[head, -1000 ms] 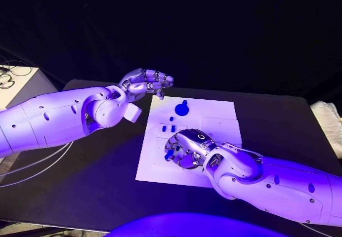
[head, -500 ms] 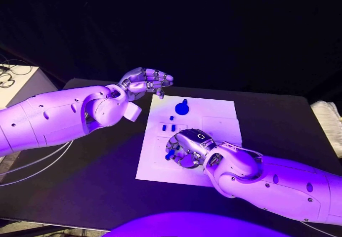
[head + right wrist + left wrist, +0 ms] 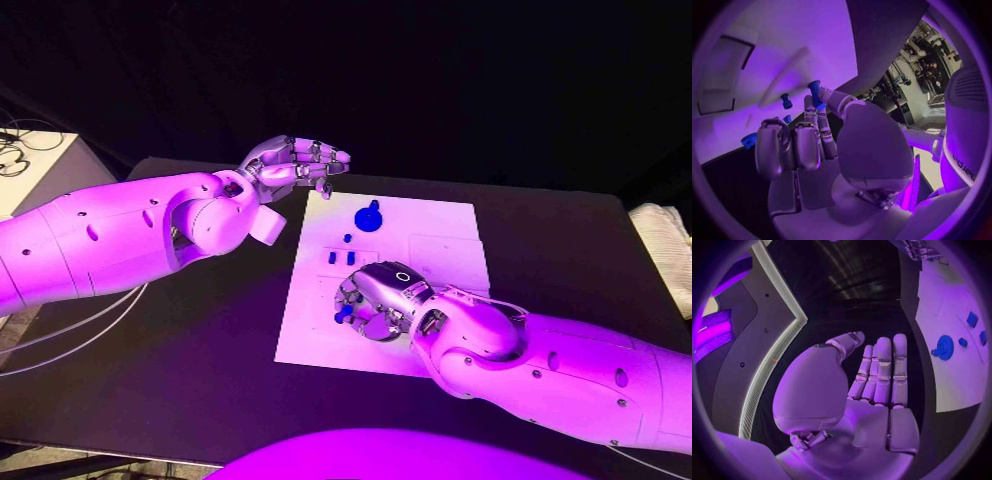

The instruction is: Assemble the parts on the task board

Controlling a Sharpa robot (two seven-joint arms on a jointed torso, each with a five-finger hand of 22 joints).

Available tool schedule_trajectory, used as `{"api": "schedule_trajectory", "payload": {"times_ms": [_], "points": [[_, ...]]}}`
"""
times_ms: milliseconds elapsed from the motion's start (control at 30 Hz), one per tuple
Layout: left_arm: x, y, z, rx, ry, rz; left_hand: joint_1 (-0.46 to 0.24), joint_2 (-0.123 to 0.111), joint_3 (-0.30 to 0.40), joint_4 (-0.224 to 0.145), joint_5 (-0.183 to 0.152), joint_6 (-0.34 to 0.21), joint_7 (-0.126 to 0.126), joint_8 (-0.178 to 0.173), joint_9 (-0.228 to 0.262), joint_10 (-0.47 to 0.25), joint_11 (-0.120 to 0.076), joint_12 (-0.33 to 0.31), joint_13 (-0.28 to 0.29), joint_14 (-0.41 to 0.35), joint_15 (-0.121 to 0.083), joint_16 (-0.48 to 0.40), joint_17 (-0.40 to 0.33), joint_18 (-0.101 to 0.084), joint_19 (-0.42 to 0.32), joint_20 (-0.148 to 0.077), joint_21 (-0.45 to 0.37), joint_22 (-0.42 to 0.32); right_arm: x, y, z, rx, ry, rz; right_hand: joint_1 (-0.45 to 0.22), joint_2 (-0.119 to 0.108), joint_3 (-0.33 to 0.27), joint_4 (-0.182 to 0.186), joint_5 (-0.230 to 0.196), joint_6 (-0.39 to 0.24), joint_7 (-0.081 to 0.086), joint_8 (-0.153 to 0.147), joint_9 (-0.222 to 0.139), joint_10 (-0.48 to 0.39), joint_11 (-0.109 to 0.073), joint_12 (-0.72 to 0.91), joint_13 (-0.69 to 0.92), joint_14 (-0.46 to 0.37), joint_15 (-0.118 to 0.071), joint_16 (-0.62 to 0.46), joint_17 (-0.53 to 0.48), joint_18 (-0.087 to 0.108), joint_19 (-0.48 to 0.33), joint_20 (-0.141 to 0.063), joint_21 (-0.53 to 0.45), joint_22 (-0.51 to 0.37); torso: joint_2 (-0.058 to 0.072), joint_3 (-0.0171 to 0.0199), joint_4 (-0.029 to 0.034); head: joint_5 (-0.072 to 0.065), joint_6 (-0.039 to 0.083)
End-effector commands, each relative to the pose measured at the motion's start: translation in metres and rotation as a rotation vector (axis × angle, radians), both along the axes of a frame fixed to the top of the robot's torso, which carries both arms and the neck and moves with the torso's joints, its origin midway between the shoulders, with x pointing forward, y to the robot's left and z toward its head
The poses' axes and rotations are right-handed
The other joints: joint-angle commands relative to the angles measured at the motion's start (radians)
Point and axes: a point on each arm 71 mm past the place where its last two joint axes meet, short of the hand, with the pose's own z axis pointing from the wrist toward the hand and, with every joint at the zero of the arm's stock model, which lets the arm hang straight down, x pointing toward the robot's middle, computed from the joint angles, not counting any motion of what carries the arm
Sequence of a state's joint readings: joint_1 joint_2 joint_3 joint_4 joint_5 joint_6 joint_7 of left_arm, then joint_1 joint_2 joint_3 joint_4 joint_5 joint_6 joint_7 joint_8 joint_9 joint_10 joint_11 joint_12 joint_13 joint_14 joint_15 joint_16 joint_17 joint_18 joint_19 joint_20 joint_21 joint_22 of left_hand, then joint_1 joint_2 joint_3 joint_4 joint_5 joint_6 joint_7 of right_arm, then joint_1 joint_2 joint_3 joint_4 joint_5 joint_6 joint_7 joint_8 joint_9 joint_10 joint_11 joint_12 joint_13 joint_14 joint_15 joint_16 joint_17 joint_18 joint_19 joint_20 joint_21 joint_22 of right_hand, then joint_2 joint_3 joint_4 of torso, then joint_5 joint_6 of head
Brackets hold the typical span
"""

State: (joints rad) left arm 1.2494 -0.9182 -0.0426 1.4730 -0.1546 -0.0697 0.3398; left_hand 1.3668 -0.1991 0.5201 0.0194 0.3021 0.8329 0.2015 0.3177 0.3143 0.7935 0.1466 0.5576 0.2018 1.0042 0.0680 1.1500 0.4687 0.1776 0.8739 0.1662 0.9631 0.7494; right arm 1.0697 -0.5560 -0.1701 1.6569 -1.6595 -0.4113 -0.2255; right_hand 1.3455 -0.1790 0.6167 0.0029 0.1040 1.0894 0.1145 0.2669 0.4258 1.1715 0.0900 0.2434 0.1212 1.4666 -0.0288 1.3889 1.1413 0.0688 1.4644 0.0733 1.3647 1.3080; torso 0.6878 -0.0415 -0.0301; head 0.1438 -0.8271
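Little has moved in the last second: the right hand (image 3: 378, 300) is still low over the white task board (image 3: 433, 250), pinching a small blue part (image 3: 814, 93) at its fingertips, about seven o'clock of the board's centre. Left hand (image 3: 296, 163) keeps hovering off the board's eleven o'clock corner, fingers curled, holding nothing. Round blue part (image 3: 368, 217) waits at twelve. Placement looks close, not finished.

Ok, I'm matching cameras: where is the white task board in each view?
Head view: task board mid-table, under the right hand.
Left wrist view: task board beside the left hand.
Right wrist view: task board beyond the right hand's fingers, pinching a small blue part.
Shared landmark: round blue part, head and left wrist views.
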Motion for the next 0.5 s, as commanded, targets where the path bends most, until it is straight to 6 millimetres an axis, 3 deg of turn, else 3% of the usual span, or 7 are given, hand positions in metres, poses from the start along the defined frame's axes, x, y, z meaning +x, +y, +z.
{"api": "schedule_trajectory", "payload": {"times_ms": [33, 200, 233, 300, 400, 500], "points": [[-0.0009, -0.0019, 0.001, -0.013, 0.0, -0.015, 0.0, 0.006, -0.002, -0.004, 0.003, -0.008, 0.002, 0.005, 0.001, -0.01, 0.0, 0.007, -0.001, -0.005, 0.002, 0.001, -0.001, 0.007, 0.006, -0.001, -0.003, -0.001, -0.0019, 0.0008, -0.0046, -0.039, 0.002, 0.013, 0.006, 0.018, 0.0, -0.009, -0.001, 0.003, 0.0, 0.003, 0.066, 0.05, -0.045, 0.003, -0.001, 0.022, -0.004, -0.008, -0.007, -0.016, 0.015, -0.005, -0.005, 0.073, 0.0, -0.0001, 0.0004, 0.0, -0.002], [-0.001, -0.0016, 0.0011, -0.012, 0.001, -0.014, -0.001, 0.006, -0.003, -0.003, 0.003, -0.008, 0.002, 0.006, 0.001, -0.011, 0.0, 0.007, -0.002, -0.005, 0.002, 0.002, -0.002, 0.007, 0.007, -0.001, -0.004, -0.002, -0.0022, 0.0018, -0.0039, -0.022, -0.005, 0.016, -0.017, 0.002, 0.006, -0.01, -0.006, -0.045, 0.016, -0.025, 0.062, 0.009, -0.027, -0.034, 0.0, 0.017, 0.011, -0.017, -0.02, -0.007, -0.007, 0.006, -0.047, 0.039, 0.0, -0.0007, -0.0002, 0.001, -0.003], [-0.0011, -0.0015, 0.0011, -0.012, 0.0, -0.014, -0.001, 0.006, -0.003, -0.003, 0.003, -0.008, 0.002, 0.006, 0.001, -0.011, 0.0, 0.007, -0.002, -0.005, 0.002, 0.002, -0.002, 0.007, 0.007, -0.001, -0.004, -0.002, -0.0023, 0.0021, -0.0038, -0.019, -0.005, 0.018, -0.034, -0.018, 0.005, -0.005, -0.01, -0.079, 0.028, -0.047, 0.054, -0.028, -0.013, -0.053, -0.007, 0.011, 0.022, -0.026, -0.038, -0.002, -0.021, 0.013, -0.076, 0.016, 0.0, -0.0006, -0.0004, 0.002, -0.004], [-0.0011, -0.0015, 0.0011, -0.012, 0.001, -0.014, -0.001, 0.006, -0.003, -0.003, 0.003, -0.008, 0.002, 0.006, 0.001, -0.011, 0.0, 0.007, -0.002, -0.005, 0.002, 0.002, -0.002, 0.007, 0.007, -0.001, -0.004, -0.002, -0.0027, 0.0029, -0.0035, -0.012, -0.004, 0.021, -0.052, -0.039, -0.004, -0.001, -0.012, -0.11, 0.034, -0.066, 0.047, -0.05, -0.004, -0.058, -0.008, 0.007, 0.03, -0.03, -0.046, 0.003, -0.032, 0.022, -0.097, -0.001, 0.0, -0.0005, -0.0002, 0.002, -0.004], [-0.0012, -0.0013, 0.0011, -0.012, 0.001, -0.013, -0.001, 0.006, -0.003, -0.003, 0.003, -0.008, 0.002, 0.006, 0.001, -0.011, 0.0, 0.007, -0.002, -0.005, 0.002, 0.002, -0.002, 0.007, 0.007, -0.001, -0.004, -0.002, -0.0033, 0.0035, -0.0029, -0.001, -0.004, 0.025, -0.07, -0.065, -0.03, 0.005, -0.013, -0.145, 0.039, -0.086, 0.04, -0.098, 0.004, -0.054, -0.006, -0.008, 0.039, -0.046, -0.077, 0.014, -0.055, 0.032, -0.144, -0.037, 0.0, -0.0002, 0.0006, 0.001, -0.005], [-0.0013, -0.0011, 0.0011, -0.011, 0.001, -0.013, -0.001, 0.006, -0.003, -0.003, 0.003, -0.008, 0.002, 0.006, 0.001, -0.011, 0.0, 0.007, -0.002, -0.005, 0.002, 0.002, -0.002, 0.007, 0.007, -0.001, -0.004, -0.002, -0.0034, 0.0032, -0.0025, 0.006, -0.003, 0.025, -0.07, -0.069, -0.05, 0.007, -0.01, -0.161, 0.04, -0.094, 0.037, -0.132, 0.008, -0.044, -0.002, -0.019, 0.042, -0.054, -0.095, 0.019, -0.068, 0.037, -0.171, -0.057, -0.001, -0.0005, 0.0002, 0.002, -0.006]]}}
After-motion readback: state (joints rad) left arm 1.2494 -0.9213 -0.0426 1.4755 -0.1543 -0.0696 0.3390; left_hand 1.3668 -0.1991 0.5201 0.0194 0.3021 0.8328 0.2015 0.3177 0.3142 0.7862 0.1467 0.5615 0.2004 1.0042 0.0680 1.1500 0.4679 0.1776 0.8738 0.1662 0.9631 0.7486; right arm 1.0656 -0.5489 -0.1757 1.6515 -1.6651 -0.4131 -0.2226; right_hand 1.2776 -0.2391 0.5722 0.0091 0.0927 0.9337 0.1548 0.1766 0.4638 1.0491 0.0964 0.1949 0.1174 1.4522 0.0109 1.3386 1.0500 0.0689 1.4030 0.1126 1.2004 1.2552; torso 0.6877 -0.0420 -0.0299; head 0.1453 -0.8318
